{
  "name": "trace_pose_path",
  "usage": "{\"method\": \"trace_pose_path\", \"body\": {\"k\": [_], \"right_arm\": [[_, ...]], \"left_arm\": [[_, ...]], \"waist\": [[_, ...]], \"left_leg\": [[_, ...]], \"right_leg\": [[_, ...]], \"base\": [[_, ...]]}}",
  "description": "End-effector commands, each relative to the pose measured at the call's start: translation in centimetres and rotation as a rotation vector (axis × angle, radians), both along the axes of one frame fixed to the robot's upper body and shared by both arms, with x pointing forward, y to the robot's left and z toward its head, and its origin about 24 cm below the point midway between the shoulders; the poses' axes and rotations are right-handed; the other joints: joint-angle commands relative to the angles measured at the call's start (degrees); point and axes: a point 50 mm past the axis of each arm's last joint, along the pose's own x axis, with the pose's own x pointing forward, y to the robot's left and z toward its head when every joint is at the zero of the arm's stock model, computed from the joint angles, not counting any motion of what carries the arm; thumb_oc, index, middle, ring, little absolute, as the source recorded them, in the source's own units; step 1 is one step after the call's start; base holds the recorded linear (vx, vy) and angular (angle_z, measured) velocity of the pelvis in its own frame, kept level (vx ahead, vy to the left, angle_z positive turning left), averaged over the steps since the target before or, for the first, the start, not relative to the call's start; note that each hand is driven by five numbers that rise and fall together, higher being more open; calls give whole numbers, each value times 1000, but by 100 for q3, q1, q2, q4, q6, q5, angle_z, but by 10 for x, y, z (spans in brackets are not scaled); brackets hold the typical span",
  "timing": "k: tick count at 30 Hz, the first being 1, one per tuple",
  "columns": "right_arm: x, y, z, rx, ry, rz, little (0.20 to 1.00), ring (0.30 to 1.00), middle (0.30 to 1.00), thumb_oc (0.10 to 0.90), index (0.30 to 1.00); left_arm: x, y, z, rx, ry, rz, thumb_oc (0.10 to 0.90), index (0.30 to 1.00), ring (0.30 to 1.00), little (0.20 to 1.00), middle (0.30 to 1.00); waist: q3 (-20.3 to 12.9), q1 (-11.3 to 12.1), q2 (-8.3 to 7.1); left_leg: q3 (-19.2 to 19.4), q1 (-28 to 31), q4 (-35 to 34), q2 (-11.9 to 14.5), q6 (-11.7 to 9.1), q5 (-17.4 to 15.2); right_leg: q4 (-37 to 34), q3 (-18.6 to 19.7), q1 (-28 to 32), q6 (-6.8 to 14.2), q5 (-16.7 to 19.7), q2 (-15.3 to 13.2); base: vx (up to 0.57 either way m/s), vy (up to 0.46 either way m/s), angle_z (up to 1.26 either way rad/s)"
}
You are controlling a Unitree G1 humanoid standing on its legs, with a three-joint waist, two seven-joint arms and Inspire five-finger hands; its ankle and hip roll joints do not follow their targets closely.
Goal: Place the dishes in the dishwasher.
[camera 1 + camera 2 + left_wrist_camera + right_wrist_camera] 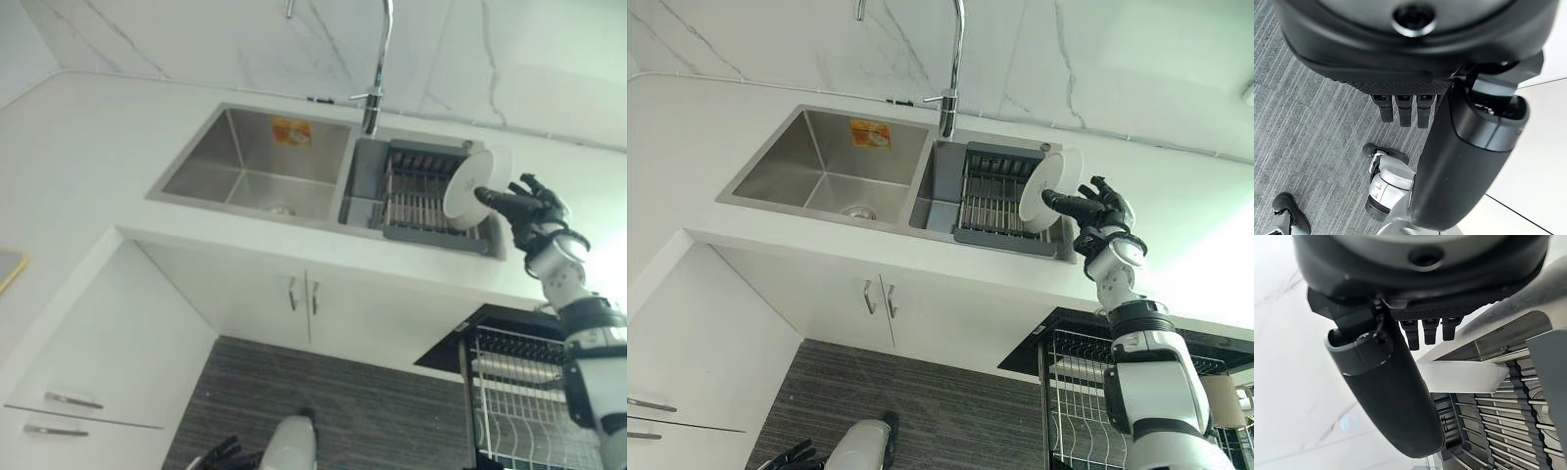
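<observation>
It is a kitchen: a steel double sink with a tall tap lies left of the right hand, and an open dishwasher rack stands below it.

Head stereo pair: both eyes look down on the double sink, the counter and cabinet doors below it; the two views share this whole scene, offset slightly sideways. The open dishwasher rack lies below and right of the sink in both.

Left wrist view: very close along the left hand, facing the grey striped floor.

Right wrist view: very close along the right hand, facing the sink's drying rack, shared with the head pair.
</observation>
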Motion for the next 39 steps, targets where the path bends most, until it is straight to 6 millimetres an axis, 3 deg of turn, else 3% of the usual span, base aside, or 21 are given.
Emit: {"method": "trace_pose_path", "body": {"k": [1,13,15,16,17,29,39], "right_arm": [[2,-11,90,-130,-263,-9,900,900,900,800,900],[2,-16,96,-137,-241,-19,900,900,900,800,900],[2,-17,98,-126,-231,-22,735,735,735,690,735],[2,-18,97,-118,-224,-24,566,566,566,577,566],[2,-19,96,-113,-219,-31,300,300,300,400,300],[1,-32,87,-31,-124,-73,300,300,300,400,300],[3,-22,118,-87,-294,-80,300,300,300,400,300]], "left_arm": [[3,10,7,44,-24,-60,800,900,900,900,900],[0,13,8,39,-18,-55,800,900,900,900,900],[-2,13,8,41,-12,-56,800,900,900,900,900],[-3,13,7,40,-11,-54,800,900,900,900,900],[-3,13,7,39,-11,-57,800,900,900,900,900],[-2,12,7,63,12,-138,800,900,900,900,900],[1,13,9,69,1,-147,800,900,900,900,900]], "waist": [[-284,88,93],[-230,182,69],[-223,215,60],[-224,222,59],[-219,235,56],[-161,330,71],[-189,294,71]], "left_leg": [[8,798,-350,143,-518,-652],[-60,769,-350,122,-520,-628],[-80,757,-350,115,-520,-622],[-89,755,-350,110,-519,-624],[-103,751,-350,103,-518,-625],[-226,689,-350,71,-535,-600],[-224,692,-350,88,-555,-600]], "right_leg": [[397,140,-341,-195,-137,317],[397,75,-307,-167,-107,299],[397,66,-299,-168,-111,299],[397,61,-299,-165,-110,296],[397,54,-298,-161,-106,294],[397,41,-352,-114,-64,274],[397,57,-391,-93,4,232]], "base": [[39,7,3],[46,12,3],[64,18,0],[48,10,1],[48,5,1],[19,-1,2],[-18,1,0]]}}
